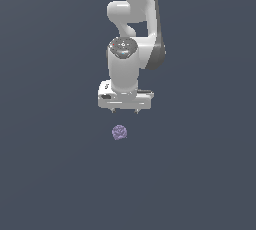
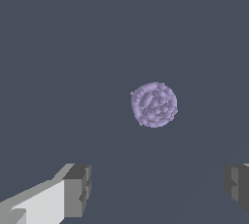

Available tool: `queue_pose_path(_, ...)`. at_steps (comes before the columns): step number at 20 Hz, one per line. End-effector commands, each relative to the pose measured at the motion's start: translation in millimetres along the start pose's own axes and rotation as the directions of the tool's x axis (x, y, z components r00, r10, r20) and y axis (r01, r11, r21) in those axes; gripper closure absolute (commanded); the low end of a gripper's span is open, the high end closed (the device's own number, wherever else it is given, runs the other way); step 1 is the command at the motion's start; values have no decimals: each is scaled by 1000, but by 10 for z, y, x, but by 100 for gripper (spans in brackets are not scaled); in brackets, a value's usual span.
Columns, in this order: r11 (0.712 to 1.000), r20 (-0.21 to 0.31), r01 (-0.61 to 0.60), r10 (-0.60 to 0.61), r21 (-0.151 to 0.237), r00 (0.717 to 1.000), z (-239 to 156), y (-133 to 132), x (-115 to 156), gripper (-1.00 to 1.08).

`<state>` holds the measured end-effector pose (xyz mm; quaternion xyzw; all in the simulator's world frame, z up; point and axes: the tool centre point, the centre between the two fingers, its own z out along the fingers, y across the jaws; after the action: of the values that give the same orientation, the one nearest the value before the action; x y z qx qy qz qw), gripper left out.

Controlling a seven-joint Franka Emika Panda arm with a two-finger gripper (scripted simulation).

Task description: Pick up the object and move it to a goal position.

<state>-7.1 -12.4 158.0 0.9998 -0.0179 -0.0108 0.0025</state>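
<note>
the approach step looks in hand: the gripper (image 1: pixel 124 110), jaws spread wide and empty, hangs at the exterior view's centre above the object (image 1: pixel 119 132), which lies just below centre, so next it likely must line up, descend and close.

The object (image 1: pixel 119 132) is a tiny pale purple ball, roundish and lumpy with a mottled, bumpy surface (kind of like a little berry). In the wrist view (image 2: pixel 154 104) it sits alone on the plain dark grey ground, untouched.
</note>
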Motion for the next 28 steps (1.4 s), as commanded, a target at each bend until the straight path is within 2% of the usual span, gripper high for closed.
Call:
queue_pose_path(1,1000,0,0,0,0,1000,0,0,0,-92)
queue_pose_path(10,1000,-7,10,-10,-7,1000,-43,132,-8,-92)
queue_pose_path(18,1000,-7,23,-23,-8,1000,-12,139,12,-92)
queue_pose_path(28,990,-12,142,-142,-7,990,290,200,184,-92)
